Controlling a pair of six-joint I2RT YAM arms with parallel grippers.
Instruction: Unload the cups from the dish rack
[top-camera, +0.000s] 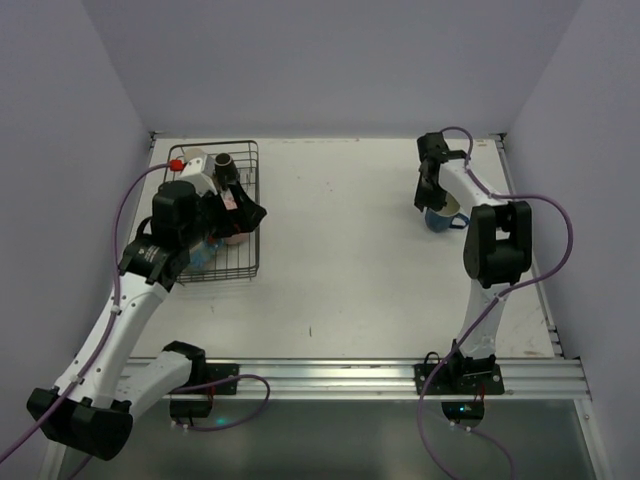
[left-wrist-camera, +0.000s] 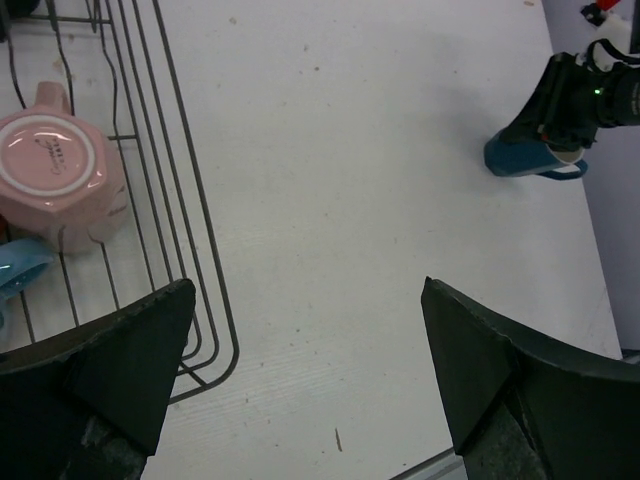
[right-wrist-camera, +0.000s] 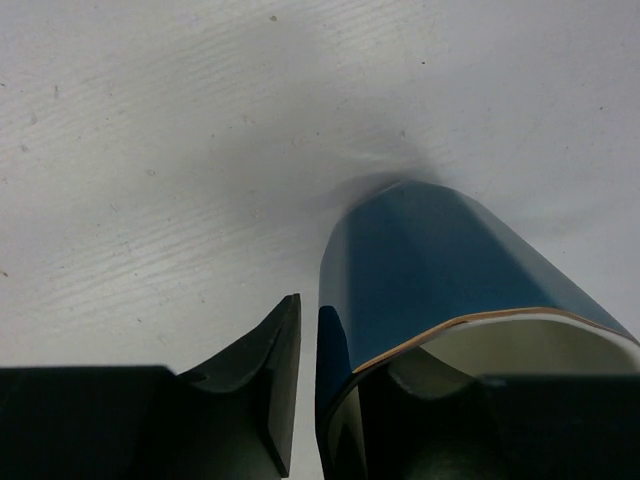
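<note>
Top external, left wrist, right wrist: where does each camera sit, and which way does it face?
Top external: above and behind the robot, looking down on the table; both arms show.
Left wrist: beside the dish rack, looking down and across the table; the open left gripper frames the bottom.
Right wrist: just above the blue cup, facing down; the right gripper straddles its wall.
Shared: top external and left wrist both show that cup at the right gripper.

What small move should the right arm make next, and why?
Probably open the right tool a little wider before lifting: the blue cup stands upright on the table, away from the dish rack, and the fingers straddle its wall, the outer one seemingly just off it.
</note>
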